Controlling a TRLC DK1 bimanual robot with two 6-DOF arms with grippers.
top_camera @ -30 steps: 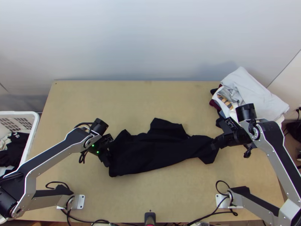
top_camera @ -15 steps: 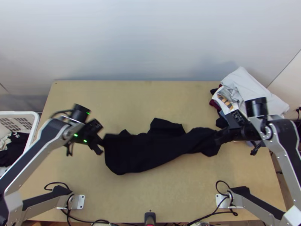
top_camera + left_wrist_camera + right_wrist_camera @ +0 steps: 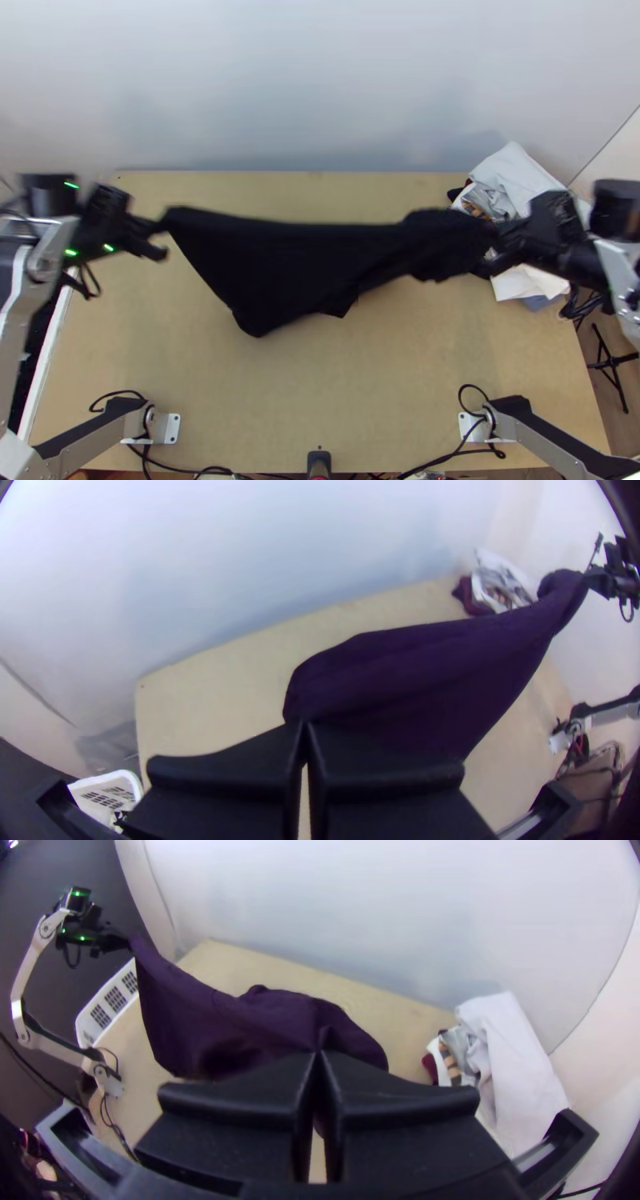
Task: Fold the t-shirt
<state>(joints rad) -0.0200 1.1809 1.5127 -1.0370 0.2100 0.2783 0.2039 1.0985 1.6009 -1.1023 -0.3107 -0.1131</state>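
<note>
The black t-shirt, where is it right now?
In the top view, the black t-shirt is stretched across the middle of the wooden table, held between the left gripper and the right gripper.

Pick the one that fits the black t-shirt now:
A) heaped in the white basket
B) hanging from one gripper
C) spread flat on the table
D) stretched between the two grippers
D: the left gripper and right gripper each pinch one end of the black t-shirt.

Blur is softening the left gripper and right gripper; the left arm is partly hiding the basket.
</note>
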